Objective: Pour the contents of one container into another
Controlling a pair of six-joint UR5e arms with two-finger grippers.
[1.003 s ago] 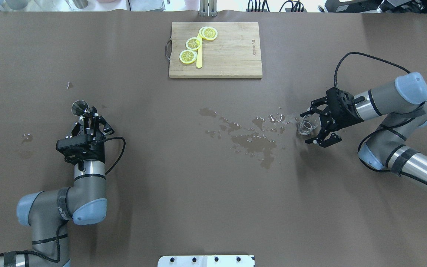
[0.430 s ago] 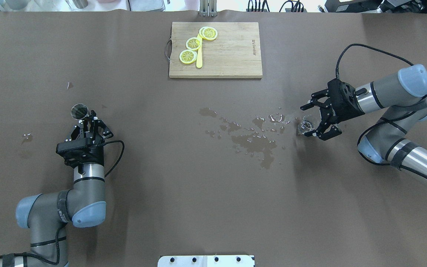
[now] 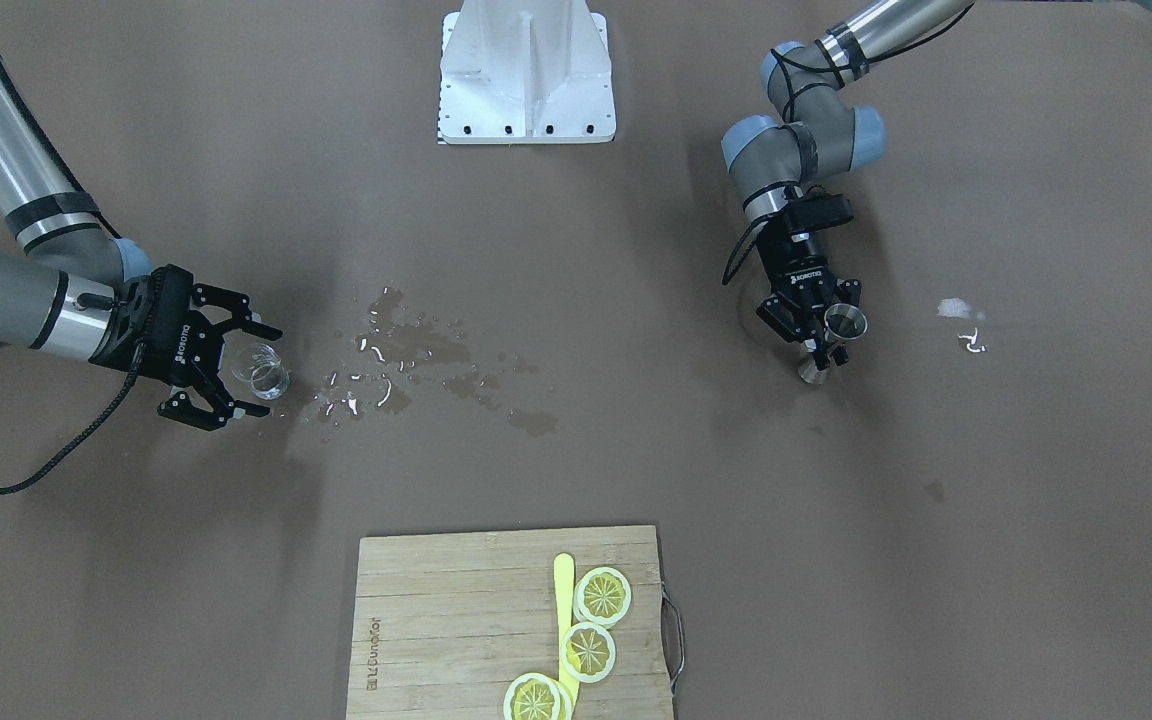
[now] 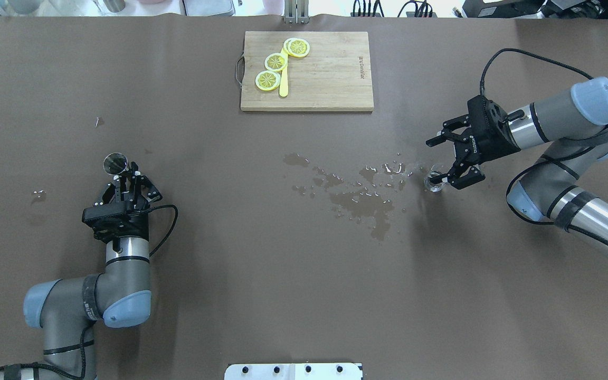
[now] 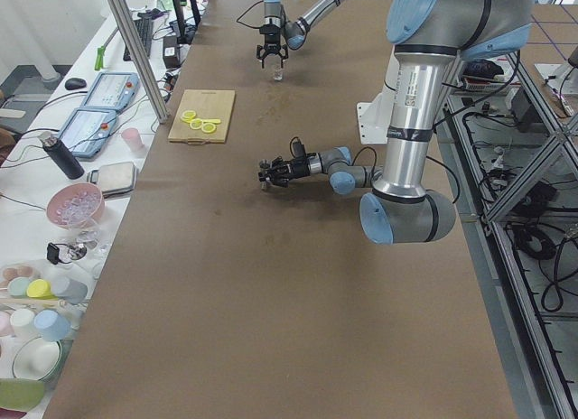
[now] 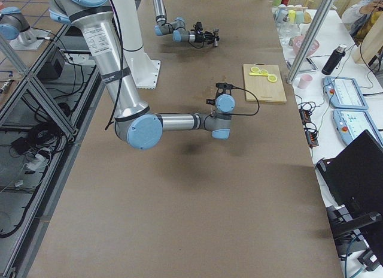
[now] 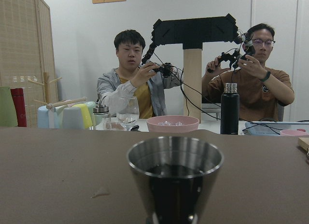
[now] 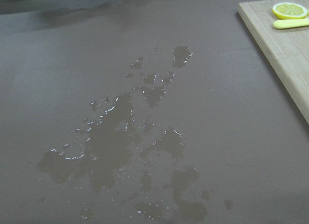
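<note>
Fingers on my left arm (image 4: 123, 182) are clamped round the upright metal cup (image 4: 114, 162) at frame left. My right fingers (image 4: 440, 139) gape wide, with the glass (image 4: 433, 182) standing on the surface (image 4: 283, 274) just beside the lower one, far right beyond the spill (image 4: 362, 200).

One board (image 3: 456, 620): its edge farthest from the robot was cut off by the front view's frame, as was one slice (image 3: 534, 700). One cup (image 7: 175, 180), left of board: base was cut off in the wrist view. One glass (image 4: 431, 183), right of board: contents were too small to tell.
</note>
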